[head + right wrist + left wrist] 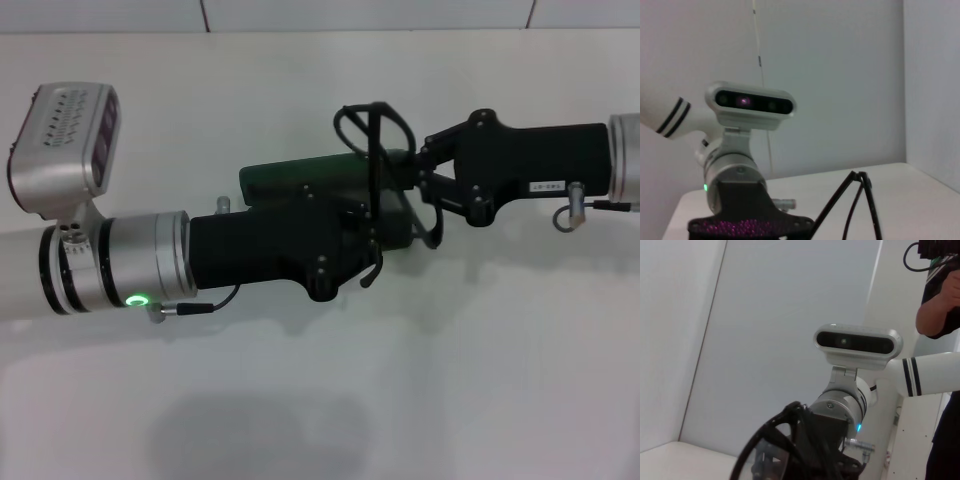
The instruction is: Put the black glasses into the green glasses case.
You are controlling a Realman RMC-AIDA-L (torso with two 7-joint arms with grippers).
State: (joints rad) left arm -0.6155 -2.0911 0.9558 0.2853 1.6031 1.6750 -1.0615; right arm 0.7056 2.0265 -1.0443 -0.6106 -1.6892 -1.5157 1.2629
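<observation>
The black glasses [378, 150] hang upright in the air between my two grippers, one lens on top and the temple arms trailing down and to the right. My right gripper [418, 180] comes in from the right and is shut on the frame. My left gripper [385, 225] comes in from the left and meets the lower part of the glasses; its tip is hidden behind them. The green glasses case [300, 175] lies on the table just behind the left gripper, partly covered by it. A lens shows in the left wrist view [767, 455], the temple arms in the right wrist view [857, 200].
The white table [320, 400] runs in every direction around the arms. A white wall [320, 15] stands at the far edge. A person [940, 305] stands beyond the robot in the left wrist view.
</observation>
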